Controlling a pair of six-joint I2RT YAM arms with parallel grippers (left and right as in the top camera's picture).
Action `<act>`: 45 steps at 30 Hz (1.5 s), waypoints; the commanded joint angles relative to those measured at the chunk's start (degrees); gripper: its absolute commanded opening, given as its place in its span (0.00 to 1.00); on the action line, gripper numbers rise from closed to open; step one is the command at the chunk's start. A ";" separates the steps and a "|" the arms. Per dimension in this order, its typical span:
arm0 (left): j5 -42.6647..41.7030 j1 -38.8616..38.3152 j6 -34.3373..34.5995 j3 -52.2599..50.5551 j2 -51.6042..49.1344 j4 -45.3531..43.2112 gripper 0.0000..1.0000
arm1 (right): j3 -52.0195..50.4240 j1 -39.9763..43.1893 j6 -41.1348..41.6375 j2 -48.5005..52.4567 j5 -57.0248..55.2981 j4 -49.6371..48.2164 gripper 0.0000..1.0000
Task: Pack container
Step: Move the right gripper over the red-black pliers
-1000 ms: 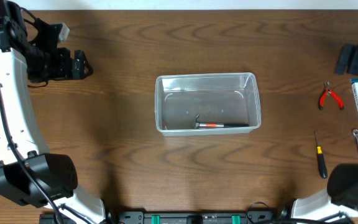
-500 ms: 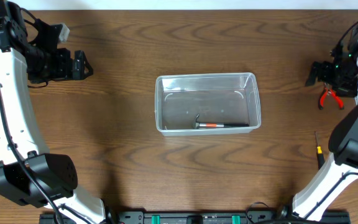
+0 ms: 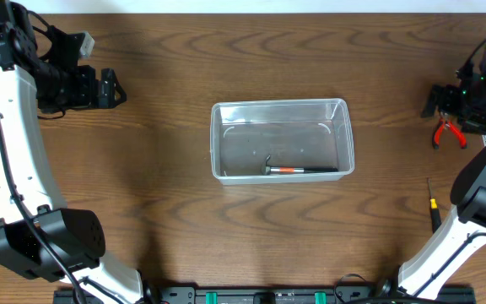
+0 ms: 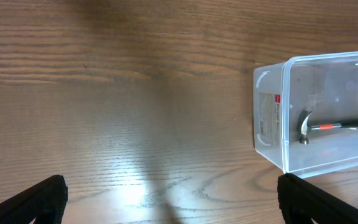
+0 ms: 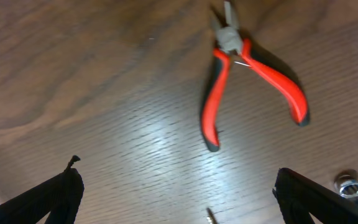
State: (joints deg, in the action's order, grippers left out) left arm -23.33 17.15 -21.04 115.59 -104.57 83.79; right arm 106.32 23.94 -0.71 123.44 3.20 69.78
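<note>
**Progress: early stage.** The container [image 3: 278, 104] stands upright and uncovered at the centre of the desk [image 3: 175, 219]. It holds 1 item, a hammer [image 3: 298, 170] with an orange band on its handle, lying along the near wall.

At least 2 tools lie outside the container at the right end of the desk:
- red-handled pliers [image 3: 448, 133]
- a screwdriver [image 3: 434, 215], partly hidden by the right arm

The right gripper [image 5: 179, 186] hovers near the pliers, fingers spread wide with nothing between them, and makes no contact. The left gripper [image 4: 169, 193] hangs at the far left, well apart from the container, likewise released and empty.

Judged remaining: grasp the pliers, carry them to the container, release them, then repeat for the other tools.
</note>
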 commanded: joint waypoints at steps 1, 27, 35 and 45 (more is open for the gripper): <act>0.46 0.17 -0.55 -0.24 0.20 0.33 0.98 | -0.07 0.81 -1.14 2.03 0.24 -0.11 0.99; 0.46 0.17 -0.55 -0.24 0.20 0.11 0.98 | -0.07 -2.49 -2.54 4.00 -4.68 -4.17 0.99; 0.46 0.17 -0.52 -0.24 0.20 0.20 0.98 | -0.07 -2.91 -1.64 6.16 -4.85 -4.26 0.99; 0.46 0.17 -0.55 -0.24 0.20 0.15 0.98 | -0.07 -2.89 -1.70 7.48 -4.92 -4.48 0.99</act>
State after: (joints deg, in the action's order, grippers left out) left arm -23.33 17.15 -21.04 115.59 -104.57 83.74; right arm 106.32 21.12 -2.70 130.26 -1.15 65.45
